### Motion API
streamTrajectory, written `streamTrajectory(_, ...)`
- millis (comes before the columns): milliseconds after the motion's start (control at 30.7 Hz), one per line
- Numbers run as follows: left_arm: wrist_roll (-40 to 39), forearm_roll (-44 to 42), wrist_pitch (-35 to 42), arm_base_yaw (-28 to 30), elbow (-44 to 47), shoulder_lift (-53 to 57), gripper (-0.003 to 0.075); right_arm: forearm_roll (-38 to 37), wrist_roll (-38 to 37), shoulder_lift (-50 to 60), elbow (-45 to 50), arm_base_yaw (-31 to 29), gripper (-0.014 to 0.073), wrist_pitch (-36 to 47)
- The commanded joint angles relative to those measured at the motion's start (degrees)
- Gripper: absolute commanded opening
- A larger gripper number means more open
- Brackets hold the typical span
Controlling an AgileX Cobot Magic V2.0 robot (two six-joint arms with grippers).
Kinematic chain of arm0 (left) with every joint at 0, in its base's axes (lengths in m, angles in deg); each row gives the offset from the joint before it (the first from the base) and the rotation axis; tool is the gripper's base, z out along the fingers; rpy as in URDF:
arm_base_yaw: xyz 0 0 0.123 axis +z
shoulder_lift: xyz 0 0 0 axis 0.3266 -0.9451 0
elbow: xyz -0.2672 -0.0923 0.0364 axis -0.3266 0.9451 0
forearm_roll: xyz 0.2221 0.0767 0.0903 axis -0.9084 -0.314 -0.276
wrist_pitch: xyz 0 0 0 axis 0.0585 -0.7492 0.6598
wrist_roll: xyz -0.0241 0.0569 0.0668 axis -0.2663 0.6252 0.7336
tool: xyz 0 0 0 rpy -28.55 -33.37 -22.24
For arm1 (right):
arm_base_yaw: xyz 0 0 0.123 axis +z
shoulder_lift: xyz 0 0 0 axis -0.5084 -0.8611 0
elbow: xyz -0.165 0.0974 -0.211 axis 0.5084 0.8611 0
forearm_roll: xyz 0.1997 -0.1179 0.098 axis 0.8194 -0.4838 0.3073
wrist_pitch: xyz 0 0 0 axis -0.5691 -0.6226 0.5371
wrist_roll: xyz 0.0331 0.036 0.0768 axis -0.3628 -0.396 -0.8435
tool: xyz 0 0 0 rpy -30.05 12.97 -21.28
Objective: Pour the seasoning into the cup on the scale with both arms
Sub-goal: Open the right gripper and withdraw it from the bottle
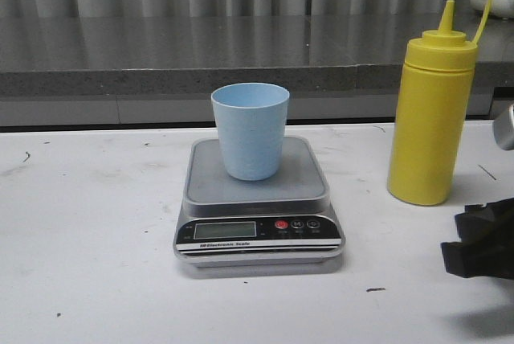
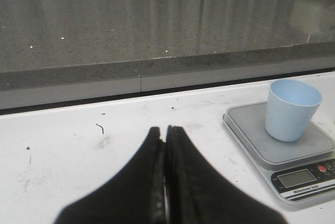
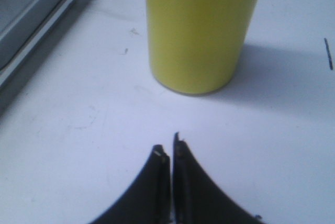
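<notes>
The big white table [image 1: 96, 264] has lots of bare room on its left side. Its back edge meets a long grey stone ledge [image 1: 161, 55], so nothing can go far that way.

The flat silver-grey scale with a black front panel [image 1: 259, 235] sits in the middle. The tall yellow plastic squeeze bottle with a pointy nozzle [image 1: 431, 111] stands upright to its right, near but apart. It looks smooth and a bit squashy, maybe top-heavy, so a grab around its round middle seems best.

The small pale blue plastic cup [image 1: 250, 131] stands on the scale's platform. It looks light and easy to knock over.

The right gripper [image 3: 171, 150] is pinched closed and holds nothing, just in front of the bottle. The left gripper [image 2: 163, 132] is pinched closed too, left of the scale.
</notes>
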Motion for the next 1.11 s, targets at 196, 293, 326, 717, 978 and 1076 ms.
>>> streamTrajectory(196,-0.55,0.64,4.44,0.12,-1.55,-0.70,-0.0020,-1.42,0.52,9.72,2.70,-0.11,-0.0115,7.31)
streamTrajectory(293,-0.55,0.64,4.44,0.12,-1.55,-0.70,-0.0020,-1.36,0.52,14.51,2.61,-0.11,-0.0115,3.50)
streamTrajectory(326,-0.55,0.64,4.44,0.12,-1.55,-0.70,-0.0020,-1.36,0.52,15.95,2.56,-0.11,-0.0115,1.99)
streamTrajectory(717,-0.55,0.64,4.44,0.12,-1.55,-0.70,-0.0020,0.10,1.32,40.18,-5.29,-0.50,-0.0115,-34.82)
streamTrajectory(978,-0.55,0.64,4.44,0.12,-1.55,-0.70,-0.0020,0.10,7.83,54.35,-15.40,-0.50,-0.0115,-61.14)
streamTrajectory(1076,-0.55,0.64,4.44,0.12,-1.55,-0.70,-0.0020,0.10,7.83,59.03,-17.21,-0.50,-0.0115,-65.38)
